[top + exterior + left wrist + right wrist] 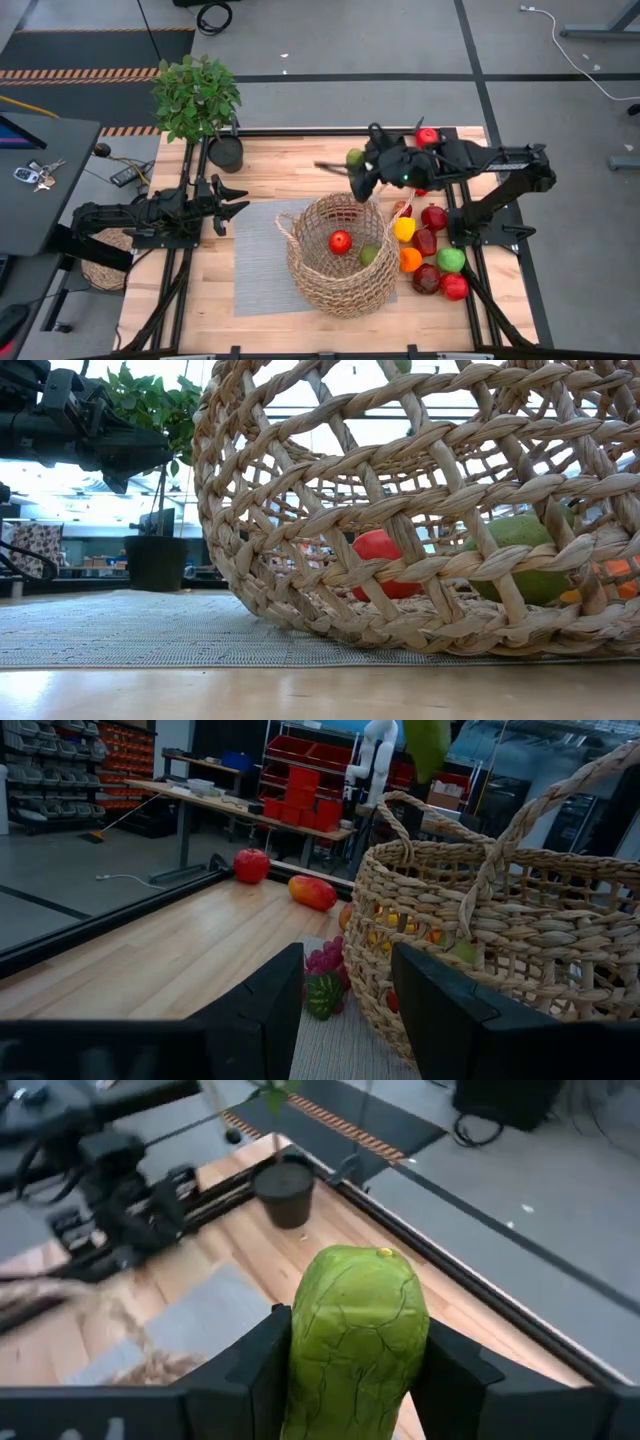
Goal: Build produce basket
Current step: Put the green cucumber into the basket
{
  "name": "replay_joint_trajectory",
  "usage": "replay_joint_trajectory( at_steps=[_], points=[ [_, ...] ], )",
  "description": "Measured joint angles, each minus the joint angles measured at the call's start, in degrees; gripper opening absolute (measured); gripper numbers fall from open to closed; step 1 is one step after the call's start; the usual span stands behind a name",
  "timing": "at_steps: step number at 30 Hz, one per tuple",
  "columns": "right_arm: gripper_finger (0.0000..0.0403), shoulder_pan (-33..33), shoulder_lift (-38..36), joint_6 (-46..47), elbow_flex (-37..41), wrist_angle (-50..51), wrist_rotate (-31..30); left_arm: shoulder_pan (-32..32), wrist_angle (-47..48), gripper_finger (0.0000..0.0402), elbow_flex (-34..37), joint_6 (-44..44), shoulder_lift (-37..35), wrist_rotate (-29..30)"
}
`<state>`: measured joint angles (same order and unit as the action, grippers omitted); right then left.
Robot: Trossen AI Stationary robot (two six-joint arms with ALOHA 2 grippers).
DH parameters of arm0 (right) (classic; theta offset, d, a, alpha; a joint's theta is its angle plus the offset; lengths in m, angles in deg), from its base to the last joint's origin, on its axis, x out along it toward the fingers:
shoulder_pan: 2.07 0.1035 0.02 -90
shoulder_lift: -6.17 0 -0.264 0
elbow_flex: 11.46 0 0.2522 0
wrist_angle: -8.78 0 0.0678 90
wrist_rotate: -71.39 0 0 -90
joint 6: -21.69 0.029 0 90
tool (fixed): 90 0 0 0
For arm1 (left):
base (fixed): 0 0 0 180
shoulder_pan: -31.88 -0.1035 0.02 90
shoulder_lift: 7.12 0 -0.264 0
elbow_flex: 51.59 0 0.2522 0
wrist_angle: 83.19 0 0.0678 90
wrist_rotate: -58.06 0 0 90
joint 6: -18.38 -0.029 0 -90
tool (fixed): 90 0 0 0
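The wicker basket stands on a grey mat mid-table, with a red fruit and a green fruit lying in it; both show through the weave in the low view. My right gripper hovers over the table just beyond the basket's far rim, shut on a long green fruit. More produce lies in a pile right of the basket. My left gripper waits at the table's left side, level, its fingers apart with nothing between them. My right gripper pinches the long green fruit between its two fingers, one on each of the fruit's sides. The fruit's rounded end sticks out past the fingertips. The fingers come from the table's right side, slanting down. The fruit is lifted clear, high above the table.
A potted plant in a black pot stands at the far left corner. A lone red fruit lies at the far edge behind the right arm. Black rails frame the table. A flat woven disc lies off the left side.
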<state>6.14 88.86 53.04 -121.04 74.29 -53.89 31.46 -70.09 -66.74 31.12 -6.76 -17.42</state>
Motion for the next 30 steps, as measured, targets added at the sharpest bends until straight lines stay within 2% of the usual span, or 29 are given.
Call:
replay_joint_trajectory(
  at_steps=[2,5,10,16,22,30],
  points=[
    [0.0177,1.41,-0.09,-3.30,1.54,-0.52,1.18,0.00,-0.04,0.0160,0.00,0.01,0.00,0.00],
    [0.0177,3.16,-0.13,-8.64,4.66,-2.37,6.49,0.01,-0.20,0.0160,0.00,0.01,0.00,0.01],
    [0.0177,4.58,-0.34,-15.61,12.01,-13.73,16.86,0.02,-0.66,0.0160,0.07,-0.01,0.00,0.04],
    [0.0176,2.63,1.89,-15.66,19.22,-23.26,28.22,0.01,-0.88,0.0160,0.09,0.01,0.00,0.02],
    [0.0173,-0.46,9.83,-14.75,17.73,-26.82,41.71,0.02,-0.96,0.0160,0.09,-0.01,0.00,0.02],
    [0.0177,-1.70,19.70,-15.92,14.15,-23.74,51.75,0.00,-1.09,0.0160,0.09,0.01,0.00,0.02]
  ],
)
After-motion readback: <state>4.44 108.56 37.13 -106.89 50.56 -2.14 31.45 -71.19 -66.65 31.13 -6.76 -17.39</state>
